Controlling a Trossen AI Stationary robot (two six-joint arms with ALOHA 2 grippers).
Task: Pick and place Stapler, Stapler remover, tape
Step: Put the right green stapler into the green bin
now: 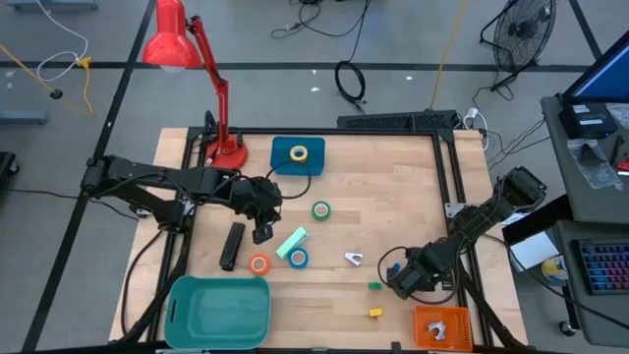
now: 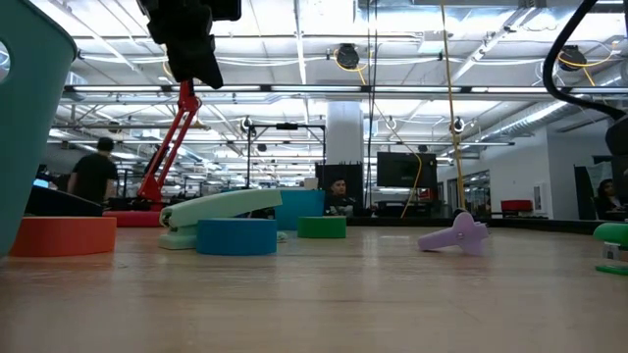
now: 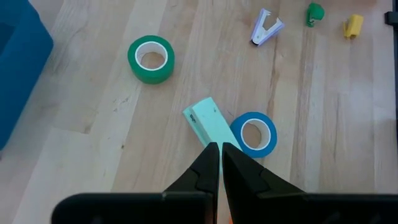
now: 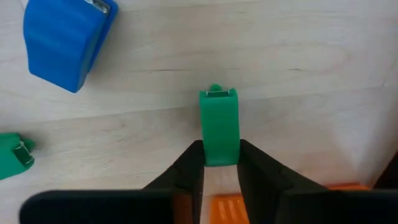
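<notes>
The black stapler (image 1: 232,246) lies flat near the table's left. A lilac stapler remover (image 1: 354,259) (image 3: 266,26) rests mid-table. Tape rolls lie flat: orange (image 1: 259,264), blue (image 1: 298,258), green (image 1: 321,209), and yellow (image 1: 298,153) on a blue box. My left gripper (image 1: 263,232) (image 3: 221,148) hangs shut above the mint-green block (image 3: 208,121) and touches nothing. My right gripper (image 1: 399,284) (image 4: 219,152) stands low near the table's right front, shut on a small green block (image 4: 219,118). My right gripper pinches the small green block's two long sides (image 4: 211,152) between its two fingers, at the block's end nearest the wrist. The fingers come steeply from above and lie along the block. The block lies flat on the wood, its metal-tipped end pointing away.
A teal bin (image 1: 218,310) stands at the front left and an orange tray (image 1: 440,326) at the front right. A red lamp (image 1: 226,147) stands at the back left. A blue block (image 4: 65,40), another green piece (image 1: 374,286) and a yellow one (image 1: 374,313) lie near my right gripper.
</notes>
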